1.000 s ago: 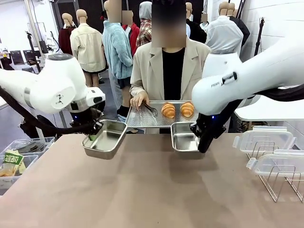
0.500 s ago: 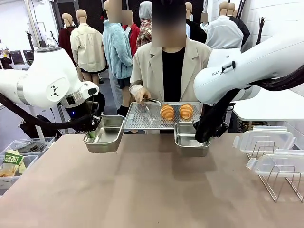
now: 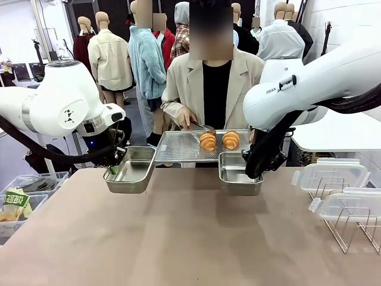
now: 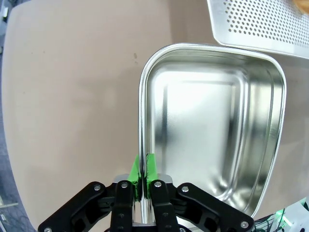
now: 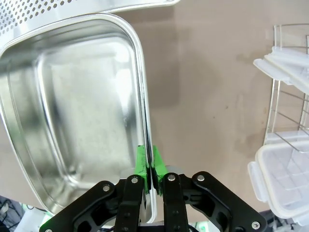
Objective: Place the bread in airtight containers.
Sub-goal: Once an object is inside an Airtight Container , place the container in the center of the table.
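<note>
Across the foreground you have the flat brown table (image 3: 190, 238). Over its far edge your two white arms come in, the left arm (image 3: 59, 107) from picture left and the right arm (image 3: 309, 89) from picture right. Between them, on the far side, stands a person in a beige jacket (image 3: 184, 83). At that person's waist is a large flat perforated metal tray (image 3: 178, 149), close behind both containers.

At the table's right side you see translucent plastic lids (image 3: 330, 176) resting on a wire rack (image 3: 351, 229).

The left rectangular shiny steel container (image 3: 132, 170) and the right steel container (image 3: 238, 173) hang apart at the far edge. They are held up clear of the table.

Both golden-brown ridged rolls lie side by side on the perforated tray, the left roll (image 3: 208, 140) and the right roll (image 3: 230, 139). The person's hand (image 3: 183, 117) holds metal tongs (image 3: 199, 126) whose tips reach the left roll.

Your left gripper (image 4: 143, 166) is clamped on the left container's rim, green pads on either side of the wall. Your right gripper (image 5: 149, 162) pinches the right container's rim the same way.
</note>
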Available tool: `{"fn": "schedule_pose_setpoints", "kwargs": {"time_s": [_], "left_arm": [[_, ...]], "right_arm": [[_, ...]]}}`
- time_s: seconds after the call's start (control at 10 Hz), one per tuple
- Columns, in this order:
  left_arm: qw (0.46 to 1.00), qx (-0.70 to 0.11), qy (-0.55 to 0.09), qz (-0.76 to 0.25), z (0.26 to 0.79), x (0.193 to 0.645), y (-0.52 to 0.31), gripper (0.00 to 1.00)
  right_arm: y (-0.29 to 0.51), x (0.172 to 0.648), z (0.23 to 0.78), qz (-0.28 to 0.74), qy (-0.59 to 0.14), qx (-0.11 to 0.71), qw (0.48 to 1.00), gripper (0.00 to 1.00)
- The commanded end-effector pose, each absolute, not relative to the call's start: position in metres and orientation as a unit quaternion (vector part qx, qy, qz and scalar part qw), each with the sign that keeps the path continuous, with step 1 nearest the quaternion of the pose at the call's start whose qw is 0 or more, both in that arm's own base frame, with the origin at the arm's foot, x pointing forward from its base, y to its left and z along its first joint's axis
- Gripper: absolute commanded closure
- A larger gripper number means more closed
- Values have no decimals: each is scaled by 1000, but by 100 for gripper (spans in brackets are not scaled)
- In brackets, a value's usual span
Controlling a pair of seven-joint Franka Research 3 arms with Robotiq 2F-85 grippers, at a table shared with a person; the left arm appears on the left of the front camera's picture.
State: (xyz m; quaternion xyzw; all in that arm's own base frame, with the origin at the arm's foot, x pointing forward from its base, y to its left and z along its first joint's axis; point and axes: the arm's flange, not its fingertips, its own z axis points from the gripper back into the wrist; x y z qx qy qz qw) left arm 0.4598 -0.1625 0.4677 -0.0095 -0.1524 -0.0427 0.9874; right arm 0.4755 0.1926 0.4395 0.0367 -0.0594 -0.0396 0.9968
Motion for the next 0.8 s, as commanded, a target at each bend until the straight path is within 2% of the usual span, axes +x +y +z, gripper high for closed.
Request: {"fn": "schedule_pose_setpoints", "kwargs": {"time_s": [0.0,0.7], "left_arm": [[986,-2,-157,-48,471,461,-161,100],[986,-2,-157,-48,471,461,-161,100]], "right_arm": [[192,472,440,-43,-67,32,996,100],[192,472,440,-43,-67,32,996,100]]}}
